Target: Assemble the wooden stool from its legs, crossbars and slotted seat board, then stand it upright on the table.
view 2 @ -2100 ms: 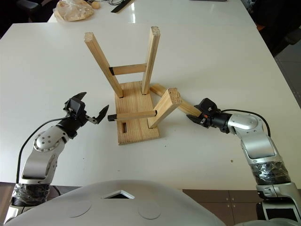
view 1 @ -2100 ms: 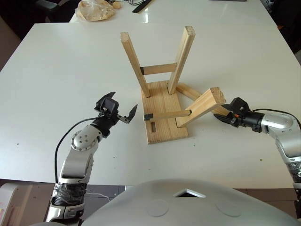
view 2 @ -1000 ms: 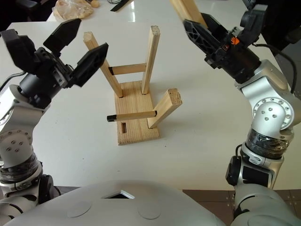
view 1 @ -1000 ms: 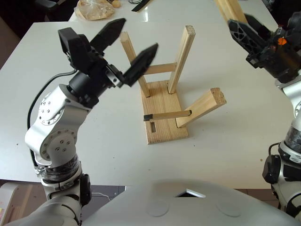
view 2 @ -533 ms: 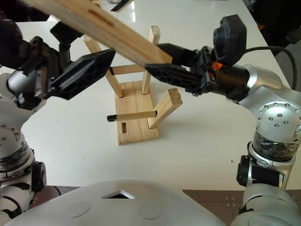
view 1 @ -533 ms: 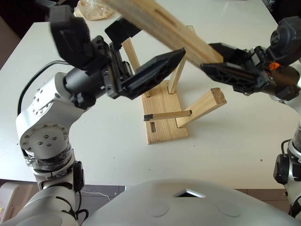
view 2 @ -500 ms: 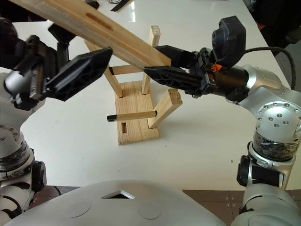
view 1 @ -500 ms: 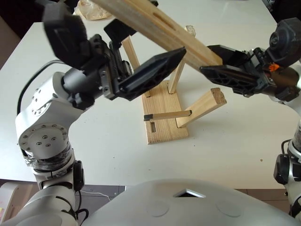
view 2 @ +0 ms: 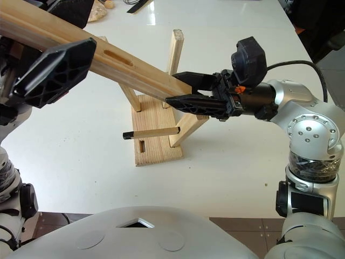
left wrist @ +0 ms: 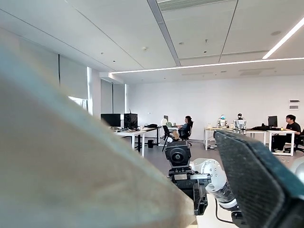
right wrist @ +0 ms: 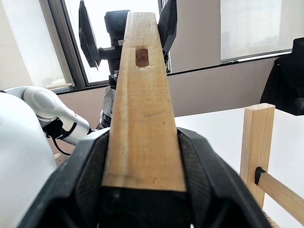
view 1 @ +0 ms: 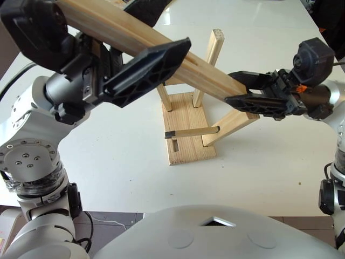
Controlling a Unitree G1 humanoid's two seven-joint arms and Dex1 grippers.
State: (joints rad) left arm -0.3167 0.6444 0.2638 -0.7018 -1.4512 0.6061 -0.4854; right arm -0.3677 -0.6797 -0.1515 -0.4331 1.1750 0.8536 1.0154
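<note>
Loose leg (view 1: 178, 62) slants in air, upper left to centre right, above seat board (view 1: 186, 137) lying mid-frame on table (view 1: 118, 156). Right gripper (view 1: 229, 88) clamped on its lower end. Left gripper (view 1: 172, 27) fingers apart, straddling upper part. Upright legs (view 1: 215, 46) stand on board; tilted leg (view 1: 232, 121) leans at lower right.

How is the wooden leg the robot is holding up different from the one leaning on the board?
The held leg is up in the air, clamped in the right gripper; the leaning leg is tilted, with its lower end at the seat board. The leaning leg has a crossbar stuck in it; the held leg's slot is empty. Both are pale, square wooden sticks.
</note>
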